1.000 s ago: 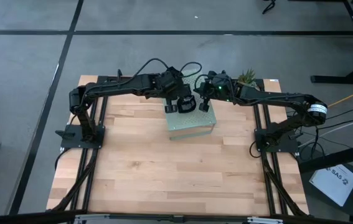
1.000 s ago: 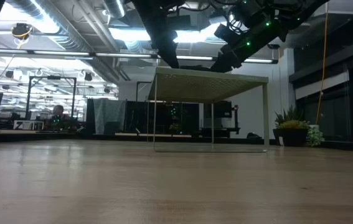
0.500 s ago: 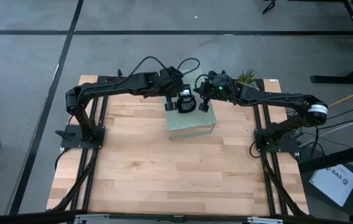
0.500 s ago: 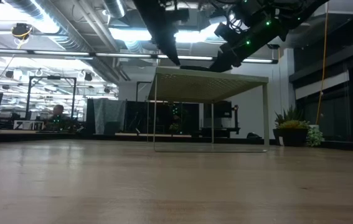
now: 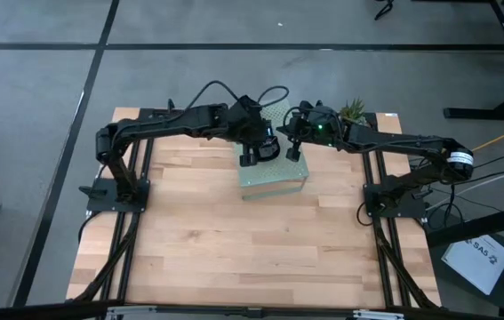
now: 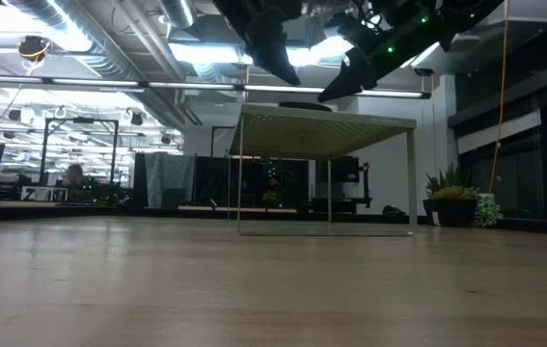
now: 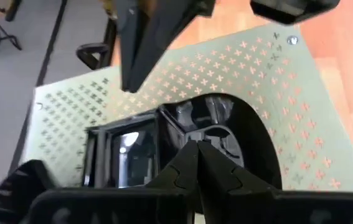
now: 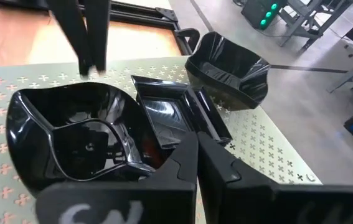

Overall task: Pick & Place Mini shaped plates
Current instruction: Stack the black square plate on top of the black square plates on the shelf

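1. Two dark arms met over the pale green perforated box at the far middle of the light wooden surface, where the small glossy black plates sat on the box's top.
2. The left claw hung over the box's left part with its fingers pressed together on nothing, just above the plates in its wrist view.
3. The right claw hung over the box's right part, likewise pinched shut and empty.
4. Three plates showed in the right wrist view: a wavy-rimmed round dish, a square dish touching it, and a deeper irregular dish just beyond.
5. The step looked like the approach before a pick, since no plate was held.
6. The next move would call for one claw to spread and come down astride a rim.
7. All three dishes lay flat, hollows facing up.
8. The square dish had no clear long axis; its edges ran roughly along the box's sides.
9. The wavy dish was near round, so any thin stretch of rim would serve.
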Motion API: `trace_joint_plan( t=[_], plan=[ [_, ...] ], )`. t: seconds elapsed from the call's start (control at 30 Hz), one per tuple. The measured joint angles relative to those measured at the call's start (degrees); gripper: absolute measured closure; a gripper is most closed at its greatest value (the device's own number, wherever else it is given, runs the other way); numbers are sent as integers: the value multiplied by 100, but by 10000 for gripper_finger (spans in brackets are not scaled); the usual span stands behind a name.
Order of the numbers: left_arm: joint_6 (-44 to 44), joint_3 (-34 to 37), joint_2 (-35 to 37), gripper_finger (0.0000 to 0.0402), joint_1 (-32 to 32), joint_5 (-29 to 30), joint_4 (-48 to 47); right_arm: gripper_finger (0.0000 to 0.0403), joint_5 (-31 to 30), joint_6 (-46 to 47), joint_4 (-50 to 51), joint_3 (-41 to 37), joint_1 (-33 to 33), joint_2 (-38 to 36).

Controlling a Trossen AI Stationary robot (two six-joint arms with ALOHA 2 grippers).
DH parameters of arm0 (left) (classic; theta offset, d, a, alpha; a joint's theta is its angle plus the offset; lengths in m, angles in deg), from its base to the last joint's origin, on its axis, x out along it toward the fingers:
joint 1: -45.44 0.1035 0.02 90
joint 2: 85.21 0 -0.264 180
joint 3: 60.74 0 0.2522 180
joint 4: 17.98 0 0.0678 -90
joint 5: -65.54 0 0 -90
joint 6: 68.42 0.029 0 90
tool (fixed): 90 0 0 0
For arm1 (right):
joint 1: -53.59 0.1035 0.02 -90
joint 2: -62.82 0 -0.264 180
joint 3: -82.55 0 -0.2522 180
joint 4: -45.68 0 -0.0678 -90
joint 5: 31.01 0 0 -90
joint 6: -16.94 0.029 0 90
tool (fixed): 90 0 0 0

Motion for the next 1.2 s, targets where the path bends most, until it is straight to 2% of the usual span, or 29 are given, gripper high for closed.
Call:
trace_joint_plan(
  t=[0.27,0.4,0.63,0.83,1.2],
  plan=[
    [-2,0,-246,400,113,-122,-26,398,0,95,2,-1,0,0],
    [-6,0,-246,399,201,113,-35,399,0,103,2,0,-1,0],
    [-102,0,-246,398,389,161,-121,396,0,105,2,-1,-1,0],
    [-95,0,-246,399,374,764,-24,395,0,104,2,-2,-1,0],
    [-59,0,-245,399,363,806,-22,394,0,103,0,0,-1,0]
  ],
)
